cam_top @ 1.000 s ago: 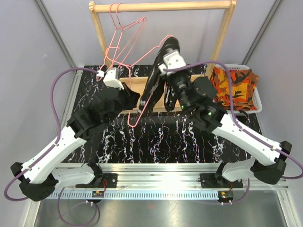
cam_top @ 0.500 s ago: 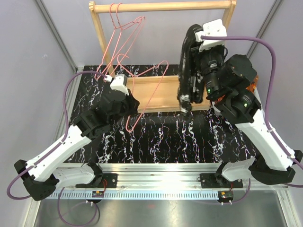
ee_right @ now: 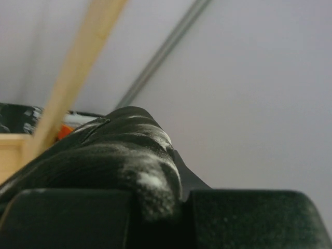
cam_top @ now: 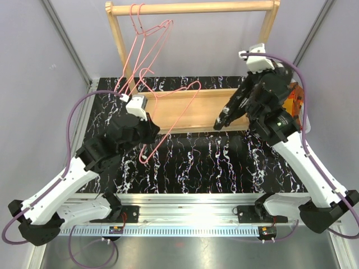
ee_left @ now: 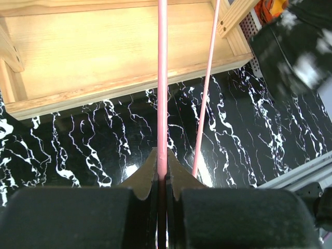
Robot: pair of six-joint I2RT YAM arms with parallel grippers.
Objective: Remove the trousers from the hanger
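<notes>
A thin pink wire hanger (cam_top: pixel 178 98) hangs bare over the wooden base, and my left gripper (cam_top: pixel 152 130) is shut on one of its shoulders. In the left wrist view the jaws (ee_left: pixel 162 176) pinch that pink wire (ee_left: pixel 162 78). My right gripper (cam_top: pixel 251 94) is raised at the right and shut on the black white-speckled trousers (cam_top: pixel 230 112), which droop down to the left from it. In the right wrist view that cloth (ee_right: pixel 129 161) bulges over the gripper (ee_right: pixel 181 192). A bit of the orange camouflage trousers (cam_top: pixel 294 103) shows behind the right arm.
The wooden rack has a top bar (cam_top: pixel 190 7) and a tray-like base (cam_top: pixel 185 112). Another pink hanger (cam_top: pixel 147 33) hangs from the bar at the left. A white basket (cam_top: pixel 305 120) stands at the right edge, mostly hidden by the right arm.
My right arm has swung to the right with the black trousers, pulling them clear of the hanger. The left gripper has kept hold of the hanger and shifted slightly left and lower.
</notes>
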